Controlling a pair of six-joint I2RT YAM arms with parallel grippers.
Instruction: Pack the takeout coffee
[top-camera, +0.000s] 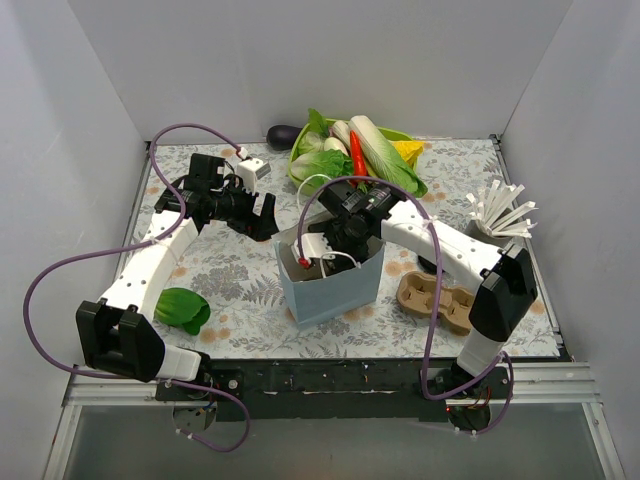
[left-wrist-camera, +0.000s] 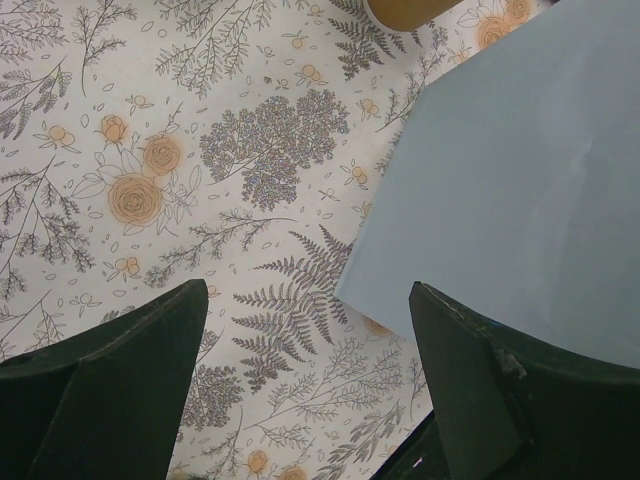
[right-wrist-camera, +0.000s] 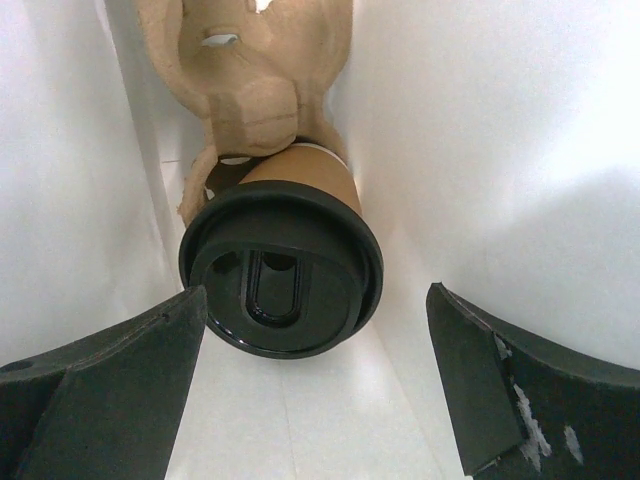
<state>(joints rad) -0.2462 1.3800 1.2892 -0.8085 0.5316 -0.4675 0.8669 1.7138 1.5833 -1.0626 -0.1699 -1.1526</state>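
Two grippers, both with jaws spread, holding nothing. Right gripper (right-wrist-camera: 315, 300) reaches down inside the tall pale-blue paper bag (top-camera: 335, 290), which is smooth and white within. The small tan kraft paper cup with glossy black round plastic lid (right-wrist-camera: 283, 262) sits in the bag between the jaws, clear of both, its base against a rough moulded-pulp carrier (right-wrist-camera: 250, 70). Left gripper (left-wrist-camera: 310, 290) hovers above the floral-print counter (left-wrist-camera: 150, 150), just beside the bag's flat outer wall.

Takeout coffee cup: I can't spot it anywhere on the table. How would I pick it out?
Find the tall blue paper bag standing in the middle of the floral table. The takeout coffee is down inside it, between the white inner walls, its foot against a brown pulp carrier. It is the only tan, black-lidded thing in there.
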